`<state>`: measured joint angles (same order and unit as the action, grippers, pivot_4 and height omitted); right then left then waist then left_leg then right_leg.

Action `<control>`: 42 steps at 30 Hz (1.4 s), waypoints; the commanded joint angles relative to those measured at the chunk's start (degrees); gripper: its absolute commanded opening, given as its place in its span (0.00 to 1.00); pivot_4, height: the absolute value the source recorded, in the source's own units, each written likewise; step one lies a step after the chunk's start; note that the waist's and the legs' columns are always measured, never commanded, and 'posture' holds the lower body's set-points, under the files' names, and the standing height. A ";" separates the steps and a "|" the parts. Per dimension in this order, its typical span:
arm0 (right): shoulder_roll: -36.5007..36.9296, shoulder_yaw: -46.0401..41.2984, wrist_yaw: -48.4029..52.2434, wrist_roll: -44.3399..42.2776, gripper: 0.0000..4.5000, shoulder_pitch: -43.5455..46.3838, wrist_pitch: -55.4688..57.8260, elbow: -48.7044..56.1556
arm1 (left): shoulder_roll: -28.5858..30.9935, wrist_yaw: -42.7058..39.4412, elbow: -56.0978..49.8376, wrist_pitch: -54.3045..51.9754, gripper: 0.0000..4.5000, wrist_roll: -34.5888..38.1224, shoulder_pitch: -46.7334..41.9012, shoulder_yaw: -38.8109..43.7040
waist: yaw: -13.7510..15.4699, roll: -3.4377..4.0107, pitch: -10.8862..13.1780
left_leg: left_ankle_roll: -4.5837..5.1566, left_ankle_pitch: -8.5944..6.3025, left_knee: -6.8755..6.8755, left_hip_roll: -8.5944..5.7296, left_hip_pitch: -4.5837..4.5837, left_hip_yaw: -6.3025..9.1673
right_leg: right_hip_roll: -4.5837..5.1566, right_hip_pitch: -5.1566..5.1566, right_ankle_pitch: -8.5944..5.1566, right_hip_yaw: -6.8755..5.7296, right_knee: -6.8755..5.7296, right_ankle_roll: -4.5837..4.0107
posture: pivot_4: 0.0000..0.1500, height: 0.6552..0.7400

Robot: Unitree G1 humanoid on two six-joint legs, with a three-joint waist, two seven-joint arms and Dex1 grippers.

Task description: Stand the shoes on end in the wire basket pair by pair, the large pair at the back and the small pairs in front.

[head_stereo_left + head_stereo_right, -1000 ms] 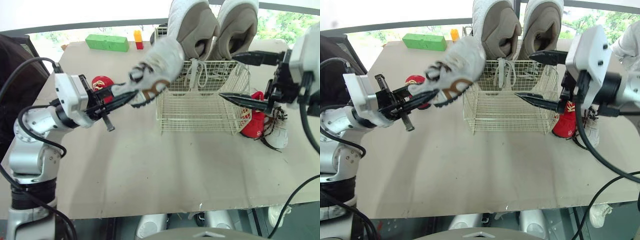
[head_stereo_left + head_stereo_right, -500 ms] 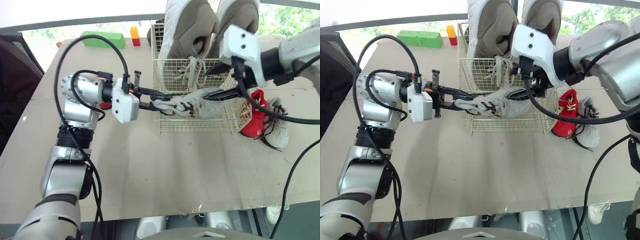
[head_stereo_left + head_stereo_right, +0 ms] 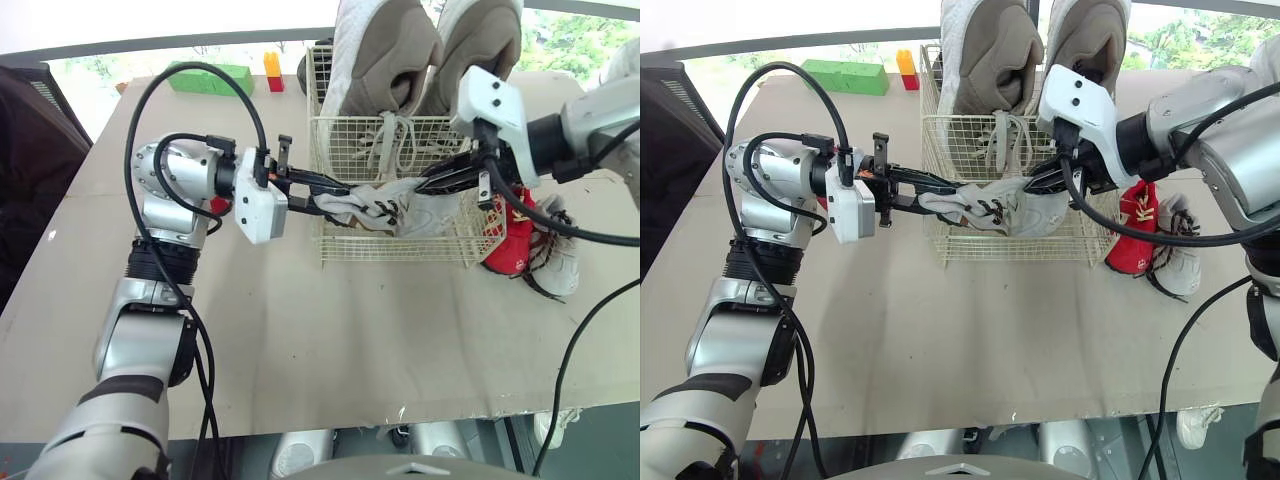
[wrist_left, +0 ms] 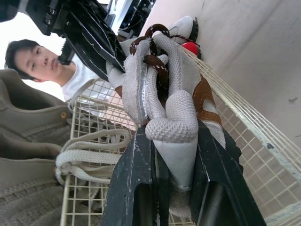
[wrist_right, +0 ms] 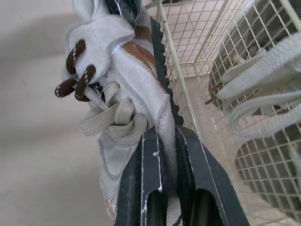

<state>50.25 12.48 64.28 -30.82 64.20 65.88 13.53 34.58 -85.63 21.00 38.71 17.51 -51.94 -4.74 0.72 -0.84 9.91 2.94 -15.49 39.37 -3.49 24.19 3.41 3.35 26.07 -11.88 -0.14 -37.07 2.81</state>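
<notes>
Small grey sneaker pinched at one end in left gripper, at other in right gripper; spanning between both finger pairs, at front rim of wire basket. Large beige pair upright beyond fingertips, at back.

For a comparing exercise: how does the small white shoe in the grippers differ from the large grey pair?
The small white shoe is smaller than the large grey pair. It carries dark brown lacing; the pair's laces are pale. It lies sideways, clamped by the left gripper and right gripper; the pair stands on end in the wire basket. Both lace up.
</notes>
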 commanded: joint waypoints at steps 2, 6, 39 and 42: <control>-2.87 -11.26 -4.93 -6.12 0.01 -0.90 7.94 0.04 | 1.35 18.99 -10.57 -31.77 0.05 14.69 0.98 8.46 | -0.17 0.01 0.00 | 0.00 0.00 0.00 -0.01 -0.01 0.00 | 0.00 0.01 0.00 0.03 -0.04 0.00 | 1.00 1.00; -9.35 -22.34 -12.57 -10.17 0.00 -3.02 13.11 1.40 | 3.12 28.58 -20.21 -56.69 0.05 28.97 7.72 14.12 | -0.53 0.01 0.00 | 0.00 0.00 0.00 0.00 -0.13 0.00 | -0.01 0.01 0.00 0.27 -0.32 0.01 | 1.00 1.00; 7.73 -5.98 -3.63 -9.36 0.78 -0.39 -4.58 8.58 | 2.13 -6.44 -13.84 -13.85 0.04 7.77 3.64 2.31 | -1.43 0.08 -0.01 | -0.04 0.03 -0.02 -0.03 -0.50 -0.33 | 0.08 -0.18 -0.02 0.51 -0.52 -0.01 | 1.00 1.00; 8.97 0.35 1.24 -6.54 0.78 -0.32 -6.50 9.70 | 0.85 -6.67 -11.87 -11.72 0.04 7.44 0.90 2.20 | -1.26 0.07 -0.01 | 0.00 0.01 0.03 -0.04 -0.42 -0.33 | 0.09 -0.14 -0.02 0.48 -0.47 0.00 | 1.00 1.00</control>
<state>58.16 11.21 62.58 -38.49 63.07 60.74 22.03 35.89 -92.22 9.10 24.81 24.10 -48.81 -3.17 -0.54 -0.77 9.90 2.96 -15.49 39.41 -3.53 23.80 3.09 3.44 25.93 -11.89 0.32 -37.50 2.81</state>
